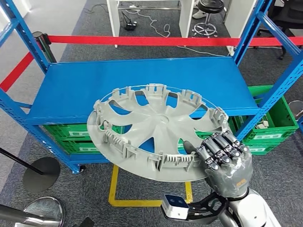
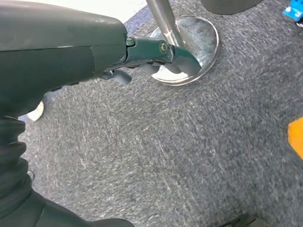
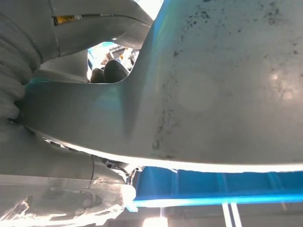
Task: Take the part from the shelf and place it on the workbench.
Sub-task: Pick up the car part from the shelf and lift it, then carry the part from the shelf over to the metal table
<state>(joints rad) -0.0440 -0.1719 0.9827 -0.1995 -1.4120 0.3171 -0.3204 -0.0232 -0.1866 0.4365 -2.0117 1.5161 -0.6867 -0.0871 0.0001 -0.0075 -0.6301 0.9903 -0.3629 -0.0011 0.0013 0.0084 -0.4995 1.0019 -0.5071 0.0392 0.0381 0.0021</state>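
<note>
nearest, the right robot hand [image 1: 224, 163] clamps the near right rim of the grey wheel cover [image 1: 157, 130], held tilted over the blue shelf [image 1: 71, 90]. it looks light, stiff and wide. its smooth underside shows from the right wrist; the left robot hand [image 2: 157, 54] hangs, fingers apart, empty.

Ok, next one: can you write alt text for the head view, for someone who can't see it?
The robot's right hand grips the rim of a large grey wheel cover, holding it tilted, ribbed inner side up, in front of a blue shelf. Green crates sit on the level below, and a red barrier tape runs behind the shelf over grey carpet.
</note>
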